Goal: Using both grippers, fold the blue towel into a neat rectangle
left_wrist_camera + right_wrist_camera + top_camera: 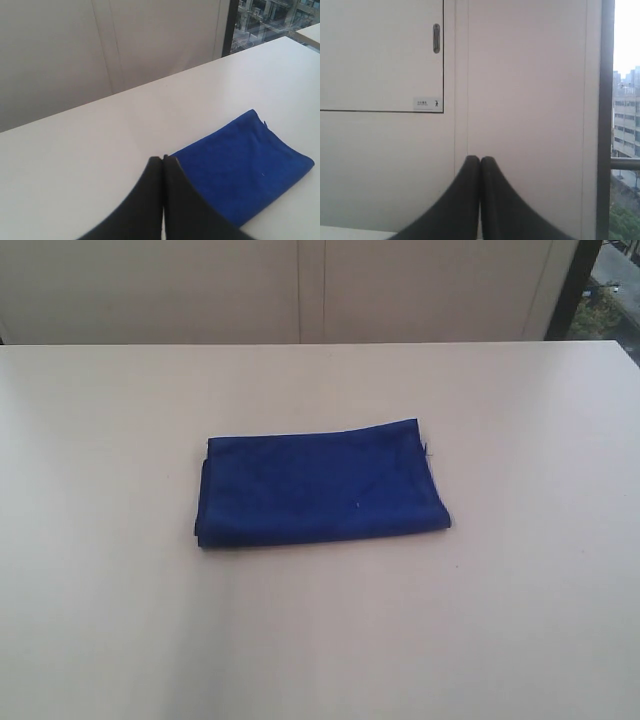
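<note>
The blue towel (320, 487) lies folded in a flat rectangle on the middle of the pale table (520, 590), a thin thread sticking out at its far right corner. Neither arm shows in the exterior view. In the left wrist view the towel (245, 165) lies beyond and to one side of my left gripper (163, 158), whose black jaws are pressed together on nothing, raised off the table. My right gripper (480, 158) is shut too, empty, and faces a wall; the towel is out of that view.
A white panelled wall (320, 290) runs behind the table's far edge. A cabinet door with a handle (436, 38) faces the right wrist camera. A dark window frame (606, 120) with buildings outside stands at the right.
</note>
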`<move>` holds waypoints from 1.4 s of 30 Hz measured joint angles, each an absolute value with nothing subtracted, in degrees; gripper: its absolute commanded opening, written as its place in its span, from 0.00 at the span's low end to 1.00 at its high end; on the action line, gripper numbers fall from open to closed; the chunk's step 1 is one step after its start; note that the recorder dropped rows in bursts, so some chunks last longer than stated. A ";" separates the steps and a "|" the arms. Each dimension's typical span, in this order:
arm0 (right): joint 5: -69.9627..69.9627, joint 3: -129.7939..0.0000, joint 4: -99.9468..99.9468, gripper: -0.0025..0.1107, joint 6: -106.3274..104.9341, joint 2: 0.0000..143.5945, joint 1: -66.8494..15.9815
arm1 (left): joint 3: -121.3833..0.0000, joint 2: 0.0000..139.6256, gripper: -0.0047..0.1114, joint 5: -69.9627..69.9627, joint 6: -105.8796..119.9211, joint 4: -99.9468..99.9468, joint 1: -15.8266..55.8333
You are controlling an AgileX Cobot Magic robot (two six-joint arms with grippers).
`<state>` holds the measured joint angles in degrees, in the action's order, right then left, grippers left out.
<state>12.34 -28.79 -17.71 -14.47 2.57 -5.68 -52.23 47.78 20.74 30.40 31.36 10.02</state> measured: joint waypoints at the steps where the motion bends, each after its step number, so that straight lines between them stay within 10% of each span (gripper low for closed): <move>1: 12.47 -28.79 -17.71 0.02 -14.47 1.21 -5.68 | -52.23 47.78 0.04 20.74 30.40 31.36 10.02; 42: 12.85 -11.41 -17.71 0.02 -14.47 0.24 -5.68 | -52.23 47.78 0.04 20.74 30.50 31.36 10.02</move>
